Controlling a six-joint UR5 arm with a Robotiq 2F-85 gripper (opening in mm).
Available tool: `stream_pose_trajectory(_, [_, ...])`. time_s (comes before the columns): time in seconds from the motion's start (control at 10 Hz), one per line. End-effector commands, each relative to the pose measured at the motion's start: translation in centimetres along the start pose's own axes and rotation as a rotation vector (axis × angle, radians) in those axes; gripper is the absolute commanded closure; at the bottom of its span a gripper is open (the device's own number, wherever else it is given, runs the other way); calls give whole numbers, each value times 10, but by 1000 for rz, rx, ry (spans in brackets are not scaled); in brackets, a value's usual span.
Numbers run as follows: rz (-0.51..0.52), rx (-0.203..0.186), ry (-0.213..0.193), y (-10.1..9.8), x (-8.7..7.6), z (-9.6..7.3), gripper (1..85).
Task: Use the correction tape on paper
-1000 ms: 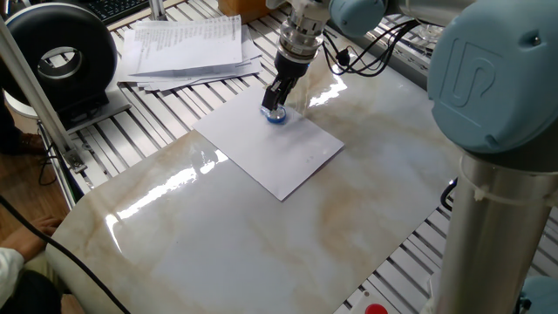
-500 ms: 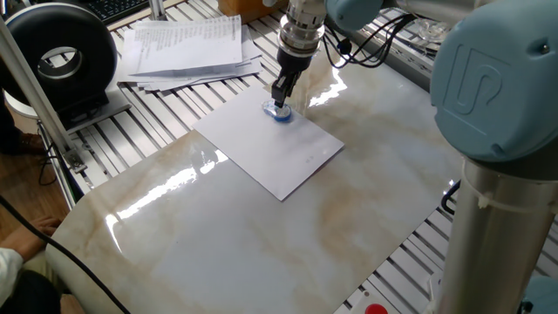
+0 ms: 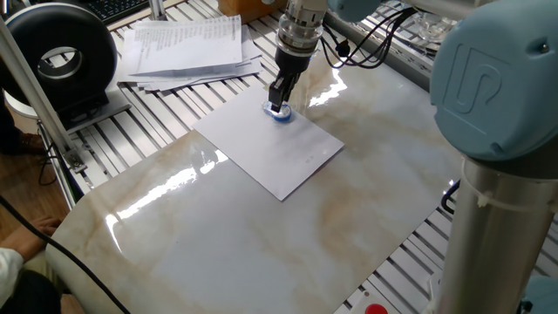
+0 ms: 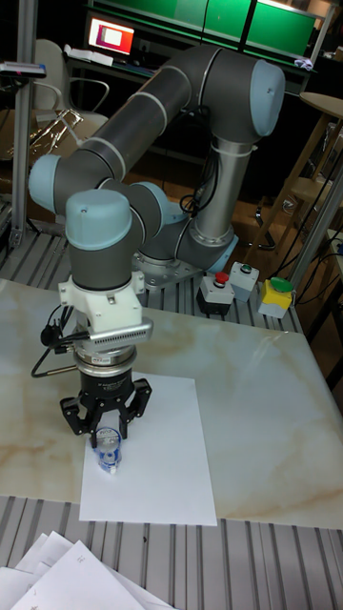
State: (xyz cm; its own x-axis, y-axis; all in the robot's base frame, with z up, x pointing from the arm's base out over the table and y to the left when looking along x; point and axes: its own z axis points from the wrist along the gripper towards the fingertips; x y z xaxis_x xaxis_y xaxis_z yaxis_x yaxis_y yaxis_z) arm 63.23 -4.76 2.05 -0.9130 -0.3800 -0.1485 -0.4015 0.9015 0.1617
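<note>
One two-finger end effector (image 4: 108,443) points straight down over the far corner region of the plain white rectangular sheet of paper (image 3: 270,142), its fingers partly open above the small blue-and-clear teardrop correction tape dispenser (image 3: 278,112). The dispenser lies flat on the sheet beneath the fingers. In the tall fixed view its long axis runs roughly vertical, in line with the end effector, near the sheet's left edge. The coming stroke probably calls for a drag across the open sheet, which lies flat on the marble-patterned table (image 3: 261,235).
</note>
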Motion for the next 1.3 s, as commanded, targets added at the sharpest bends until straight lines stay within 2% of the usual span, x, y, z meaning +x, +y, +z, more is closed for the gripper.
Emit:
stream_pose_trajectory(0.0, [-19, -53, -18, 1, 2, 1, 373])
stream_pose_trajectory(0.5, [-46, -50, -35, -8, 2, 9, 337])
stream_pose_trajectory(1.0, [-8, -94, -51, 3, -2, 11, 333])
stream_pose_trajectory(1.2, [-10, -95, -53, 3, -3, 12, 337])
